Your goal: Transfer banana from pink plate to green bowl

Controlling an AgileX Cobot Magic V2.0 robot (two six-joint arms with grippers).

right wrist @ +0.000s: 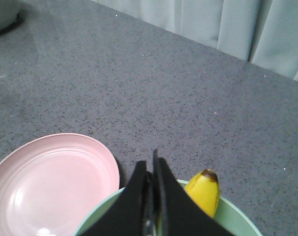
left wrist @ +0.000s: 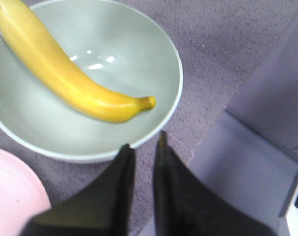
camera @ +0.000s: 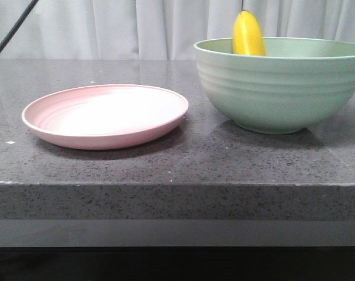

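Yellow banana (camera: 248,34) lies inside the green bowl (camera: 279,88); in the front view only one end shows, leaning up above the far rim. Left wrist view: banana (left wrist: 65,73) lies diagonally across the bowl's inner wall, stem tip toward the rim nearest the left gripper (left wrist: 144,147). The left gripper sits outside the bowl (left wrist: 153,44), its tips just beyond the near rim, clear of the banana and not touching it. Its two dark fingers (left wrist: 120,169) are nearly together, a narrow slit between them, nothing held. Edge of the pink plate (left wrist: 13,196) shows beside the bowl in that view. Right wrist view: right gripper (right wrist: 152,164) is poised over the bowl rim (right wrist: 234,214), with the banana's dark-tipped end (right wrist: 203,191) just beside the fingers and apart from them. Right fingers (right wrist: 167,196) are pressed together, holding nothing. Pink plate (right wrist: 53,184) sits next to the bowl, bare. Front view: plate (camera: 106,114) left, bowl right, near each other but not touching, both on a dark speckled stone countertop (camera: 165,170). Neither arm appears in the front view. Pale curtain (camera: 136,26) hangs behind the counter.
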